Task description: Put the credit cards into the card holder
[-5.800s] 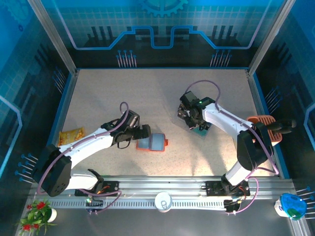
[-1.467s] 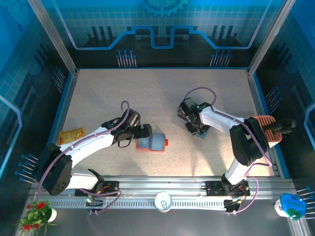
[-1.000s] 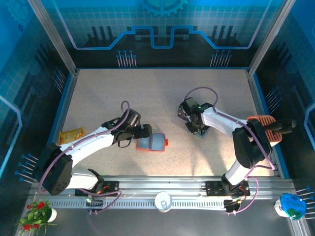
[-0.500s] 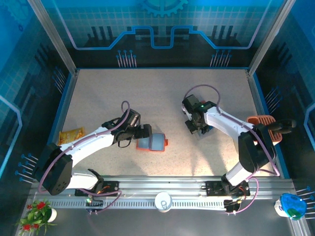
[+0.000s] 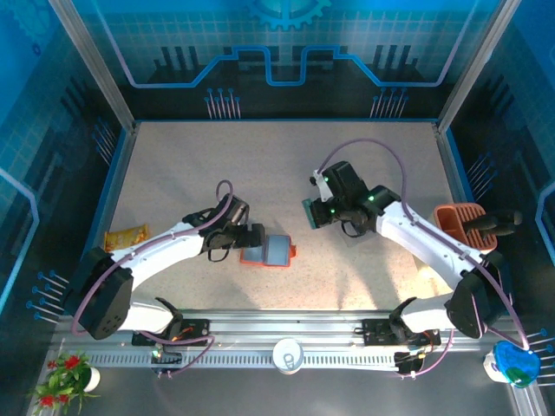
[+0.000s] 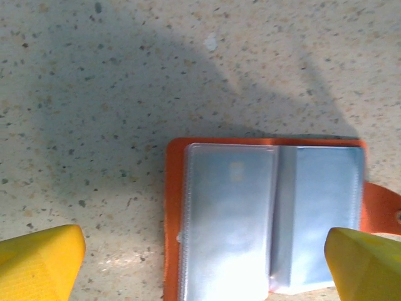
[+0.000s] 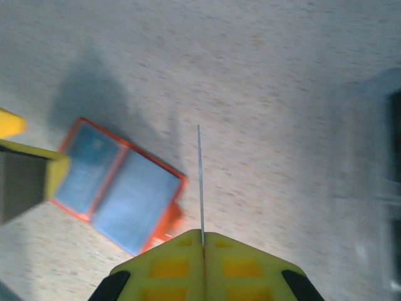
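The card holder (image 5: pixel 276 251) lies open on the table, a red-orange wallet with grey clear pockets facing up and its snap tab to the right. My left gripper (image 5: pixel 251 243) hangs open over the wallet's left end. In the left wrist view the card holder (image 6: pixel 269 213) sits between my left gripper's (image 6: pixel 203 254) yellow fingertips (image 6: pixel 39 263), which stand far apart. My right gripper (image 5: pixel 318 214) is shut on a teal credit card (image 5: pixel 309 211), raised off the table right of the wallet. The right wrist view has this credit card (image 7: pixel 200 182) edge-on in my right gripper (image 7: pixel 203 236), with the card holder (image 7: pixel 119 185) below left.
A terracotta slotted bin (image 5: pixel 459 220) stands at the right edge of the table. A yellow snack packet (image 5: pixel 127 238) lies at the left edge. A paper cup (image 5: pixel 288 354) sits on the front rail between the arm bases.
My right gripper closed on a card at the pile, lifted it and swung left toward the wallet. The left arm and the wallet have stayed put.
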Motion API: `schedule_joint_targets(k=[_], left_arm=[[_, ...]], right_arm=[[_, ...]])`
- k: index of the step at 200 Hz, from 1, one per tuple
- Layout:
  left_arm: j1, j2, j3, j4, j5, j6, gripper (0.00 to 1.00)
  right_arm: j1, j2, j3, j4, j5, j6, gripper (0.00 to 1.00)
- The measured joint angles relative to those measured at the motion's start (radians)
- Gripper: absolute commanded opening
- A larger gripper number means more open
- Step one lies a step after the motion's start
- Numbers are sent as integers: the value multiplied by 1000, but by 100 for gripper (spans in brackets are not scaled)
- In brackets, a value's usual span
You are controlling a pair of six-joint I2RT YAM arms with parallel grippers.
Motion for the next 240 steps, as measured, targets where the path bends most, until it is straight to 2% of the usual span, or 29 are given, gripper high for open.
schedule_joint_targets(k=[37,85,125,179,240], left_arm=[[0,19,-3,-33,-45,2,99],[0,31,-42,-44,-92,0,99],[0,68,-57,-46,-114,0,99],[0,98,-57,-66,-131,-20,99],[0,100,-57,-67,-132,-30,99]], right_arm=[[58,17,-220,357,-95,247,0],[132,108,-397,760,-72,467,0],[159,188,-487,1017,-28,587,0],[192,306,-552,1253,8,694,0],[203,327,-554,1336,23,719,0]])
